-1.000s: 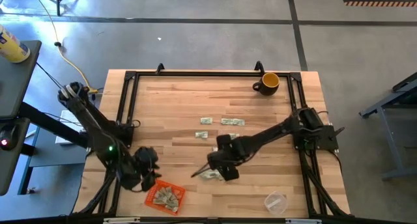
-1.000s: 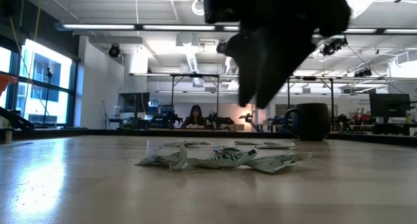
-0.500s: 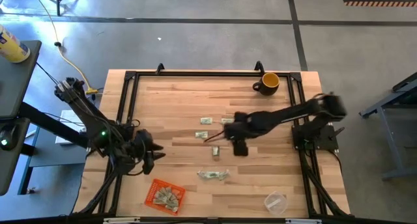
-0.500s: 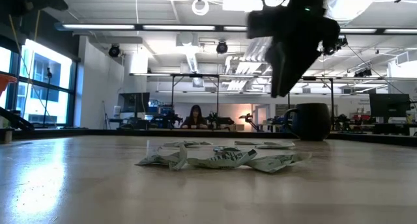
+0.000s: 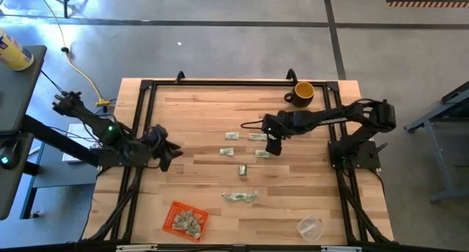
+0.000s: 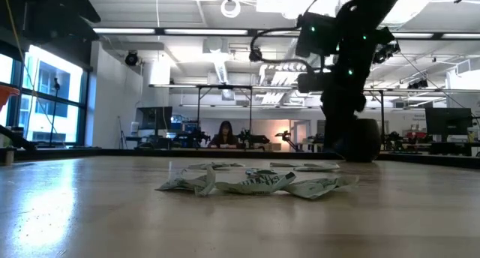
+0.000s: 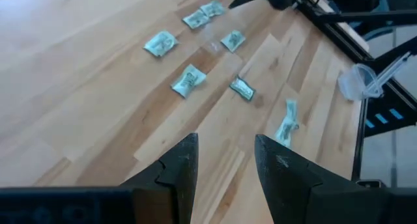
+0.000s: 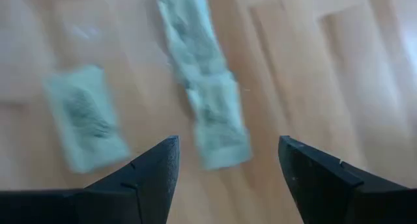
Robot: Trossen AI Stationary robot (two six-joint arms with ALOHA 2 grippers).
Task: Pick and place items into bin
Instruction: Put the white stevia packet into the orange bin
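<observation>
The right pincer (image 5: 272, 143) hangs released, fingers (image 8: 151, 175) spread, directly above a cluster of notes (image 5: 256, 137) near the centre of the worktop (image 5: 198, 109); in the right wrist view two pale green notes (image 8: 205, 113) lie flat on the wood beyond the spread fingers, untouched. At 12 o'clock from this pincer, toward the far edge, stands the mug (image 5: 302, 93). At 9 o'clock lie two separate notes, one (image 5: 231, 135) farther back and one (image 5: 229, 152) nearer. At 7 o'clock lies a single small note (image 5: 242, 169), and beyond it a longer crumpled bunch (image 5: 239, 197). The left pincer (image 5: 165, 144) waits released at the 9 o'clock edge of the worktop, its fingers (image 7: 179, 168) apart with nothing between them, well apart from every note. The bin (image 5: 185, 220) sits at the 7 o'clock corner and already holds several notes. A clear cup (image 5: 310, 225) lies near the 5 o'clock corner. In the low view, a person (image 6: 225, 135) sits far behind the worktop.
</observation>
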